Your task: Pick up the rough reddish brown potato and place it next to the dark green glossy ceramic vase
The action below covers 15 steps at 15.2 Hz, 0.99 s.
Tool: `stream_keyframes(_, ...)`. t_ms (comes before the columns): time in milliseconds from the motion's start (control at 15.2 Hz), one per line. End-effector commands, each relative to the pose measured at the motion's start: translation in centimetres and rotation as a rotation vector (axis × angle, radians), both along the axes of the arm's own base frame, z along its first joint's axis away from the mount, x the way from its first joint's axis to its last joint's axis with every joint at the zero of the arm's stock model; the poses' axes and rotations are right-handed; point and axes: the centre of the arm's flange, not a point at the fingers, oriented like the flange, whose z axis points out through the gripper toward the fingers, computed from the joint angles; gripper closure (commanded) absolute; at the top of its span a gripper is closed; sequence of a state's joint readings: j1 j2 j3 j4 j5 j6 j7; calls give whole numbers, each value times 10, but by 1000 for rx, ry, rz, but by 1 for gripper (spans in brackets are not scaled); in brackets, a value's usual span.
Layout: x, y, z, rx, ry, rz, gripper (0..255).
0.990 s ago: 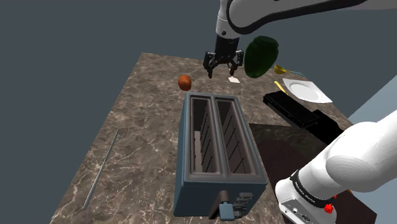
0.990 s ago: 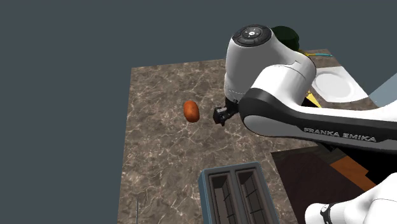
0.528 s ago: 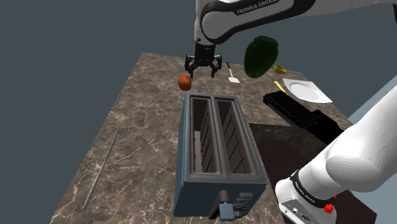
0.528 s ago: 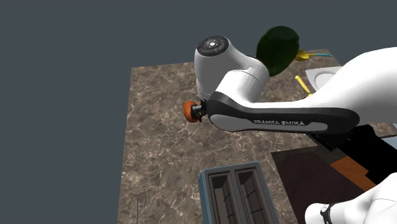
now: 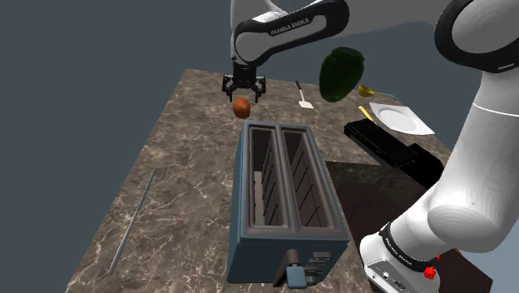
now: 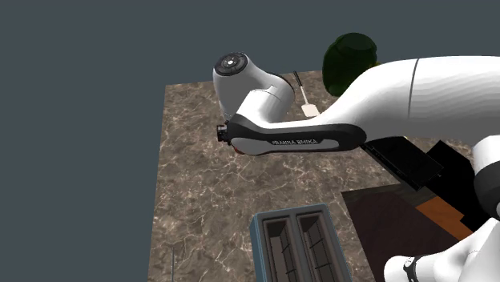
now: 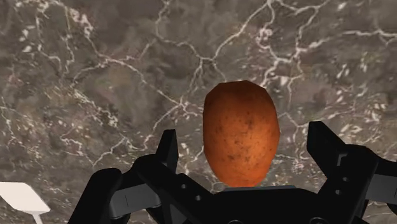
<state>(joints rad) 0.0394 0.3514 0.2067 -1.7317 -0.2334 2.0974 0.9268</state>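
I have the tool (image 7: 245, 141) poised over the potato (image 7: 241, 132). Its fingers are spread wide, one on each side with a gap to both, so nothing is gripped. The potato lies on the marbled counter (image 5: 183, 166), just beyond the toaster's (image 5: 287, 196) far end and well apart from the dark green vase (image 5: 342, 75). I judge this the approach to the grasp. Next I should lower squarely, then close across the potato's narrow width.

A reddish-orange potato (image 7: 240, 133), flecked with dark speckles, stands out against a dark brown counter (image 7: 95, 76) veined in white like marble. The vase (image 5: 341, 73) is glossy dark green, the toaster (image 5: 287, 191) slate blue, the end effector (image 7: 245, 141) black.
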Motion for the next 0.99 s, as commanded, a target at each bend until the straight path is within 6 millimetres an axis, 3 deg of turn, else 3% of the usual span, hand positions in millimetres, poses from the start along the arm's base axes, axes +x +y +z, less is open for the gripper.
stream_keyframes(0,8,2,-8,0,-5,-11,0)
stream_keyframes(462,10,-3,-43,0,-5,-11,0)
stream_keyframes(924,10,-3,-43,0,-5,-11,0)
